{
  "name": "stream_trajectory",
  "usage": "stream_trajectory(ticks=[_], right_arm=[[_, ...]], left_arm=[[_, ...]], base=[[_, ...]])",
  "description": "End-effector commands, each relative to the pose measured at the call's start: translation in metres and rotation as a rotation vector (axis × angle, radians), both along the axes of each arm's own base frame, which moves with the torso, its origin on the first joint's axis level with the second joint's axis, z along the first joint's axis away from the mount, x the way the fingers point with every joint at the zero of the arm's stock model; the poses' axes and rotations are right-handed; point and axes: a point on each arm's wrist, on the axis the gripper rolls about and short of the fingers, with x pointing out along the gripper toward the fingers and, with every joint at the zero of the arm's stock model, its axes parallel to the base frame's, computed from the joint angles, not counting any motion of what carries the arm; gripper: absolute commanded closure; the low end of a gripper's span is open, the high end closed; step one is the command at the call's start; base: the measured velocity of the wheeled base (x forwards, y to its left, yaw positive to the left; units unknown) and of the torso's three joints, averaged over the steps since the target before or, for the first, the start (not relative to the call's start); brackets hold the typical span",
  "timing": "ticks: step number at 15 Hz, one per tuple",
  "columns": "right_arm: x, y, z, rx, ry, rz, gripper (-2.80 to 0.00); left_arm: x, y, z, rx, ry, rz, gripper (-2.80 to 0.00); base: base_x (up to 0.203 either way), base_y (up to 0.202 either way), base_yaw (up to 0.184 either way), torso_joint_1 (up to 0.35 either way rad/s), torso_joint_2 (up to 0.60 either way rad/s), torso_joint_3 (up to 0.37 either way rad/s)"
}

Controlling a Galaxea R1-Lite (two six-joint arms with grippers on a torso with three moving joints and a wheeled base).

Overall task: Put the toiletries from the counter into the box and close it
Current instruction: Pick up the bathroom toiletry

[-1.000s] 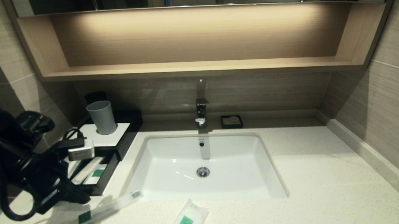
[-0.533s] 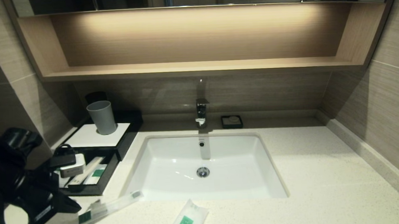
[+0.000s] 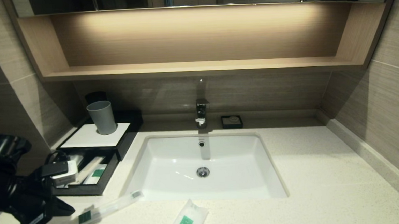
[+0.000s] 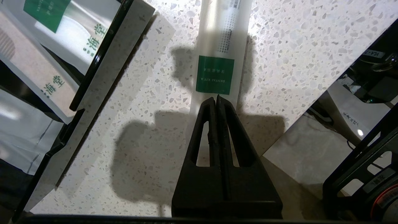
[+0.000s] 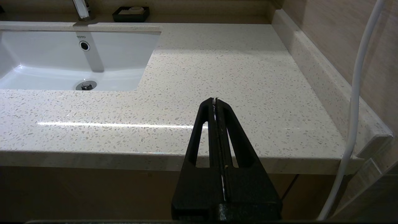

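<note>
One clear toothbrush packet [image 3: 105, 208] with a green label lies on the counter [image 3: 308, 174] at the sink's front left corner. A white sachet [image 3: 188, 220] lies near the front edge. The black box [image 3: 122, 143] stands at the left, its drawer [image 3: 87, 190] pulled out with wrapped packets [image 3: 91, 170] inside. My left gripper [image 3: 68, 211] is shut and empty. Its tips [image 4: 216, 98] hover over the toothbrush packet [image 4: 222, 34], just short of the green label [image 4: 215, 74]. My right gripper [image 5: 215, 100] is shut, parked off the counter's front right edge.
A grey cup [image 3: 102, 117] stands on the box's white top. The white sink [image 3: 202, 166] with its tap [image 3: 201, 112] fills the middle, and a small black soap dish [image 3: 231, 121] sits behind it. A wall kerb [image 5: 326, 81] bounds the counter on the right.
My left arm has drawn back and down from over the open drawer to the toothbrush packet on the counter. The gripper stayed shut. The packet and the sachet have not moved.
</note>
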Motion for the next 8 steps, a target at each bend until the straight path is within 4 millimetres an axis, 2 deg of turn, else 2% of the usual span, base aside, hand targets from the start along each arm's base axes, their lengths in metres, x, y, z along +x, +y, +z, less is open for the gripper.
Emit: stream_trajectory(ticks=[1,8], right_arm=[[0.0002,0.0000,-0.0004,-0.001,0.003,0.000,0.00],[0.0002,0.0000,-0.0004,-0.001,0.002,0.000,0.00]], left_arm=[[0.0002,0.0083,-0.0049,0.005,0.009,-0.008,0.00],[-0.0043,0.0067,-0.0088,-0.001,0.022,-0.024,0.00]], base=[[0.000,0.000,0.000,0.000,0.00,0.000],[0.000,0.000,0.000,0.000,0.00,0.000]])
